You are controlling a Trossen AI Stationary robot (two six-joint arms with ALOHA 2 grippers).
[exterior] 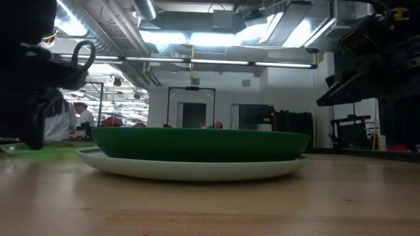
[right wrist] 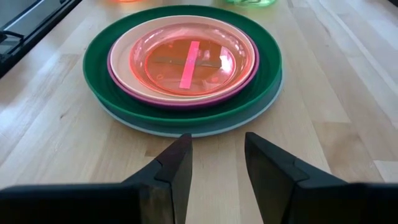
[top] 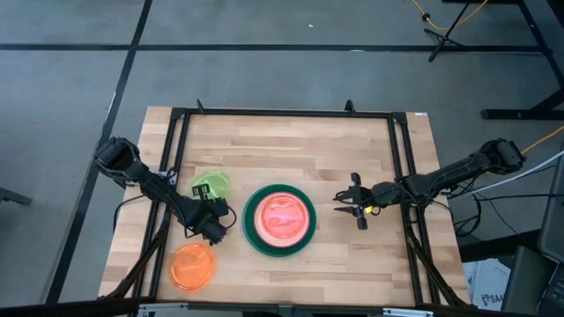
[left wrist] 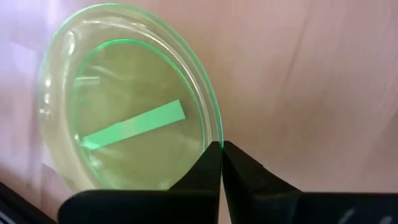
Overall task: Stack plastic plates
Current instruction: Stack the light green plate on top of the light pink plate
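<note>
Pale wooden boards make up the desk (top: pixel 352 255), which sits inside a black metal frame on a grey floor. At the desk's left front lies an orange plate (top: pixel 192 266), alone and flat on the wood. Just behind it and slightly to the right, the left gripper (top: pixel 214 231) reaches over the desk beside a lime green plate (top: pixel 211 186). The left wrist view shows this see-through green plate (left wrist: pixel 124 99) resting on the wood, with a bright green strip across its middle; the gripper's two dark fingers (left wrist: pixel 208 174) are pressed together with no gap, their tips pinching the plate's rim.

In the middle of the desk stands the stack. From the right wrist view, a light blue plate (right wrist: pixel 186 129) lies at the bottom, a dark green plate (right wrist: pixel 99 62) on it, then a magenta plate (right wrist: pixel 180 102), a peach plate (right wrist: pixel 124 50) and a red plate (right wrist: pixel 186 62) on top. The low view shows the green one (exterior: pixel 197 144) sitting in the pale bottom one (exterior: pixel 190 170).

To the right of the stack, well apart from it, hangs the right gripper (top: pixel 342 202), pointing at the plates. Its fingers (right wrist: pixel 174 168) stand moderately apart and hold nothing.
</note>
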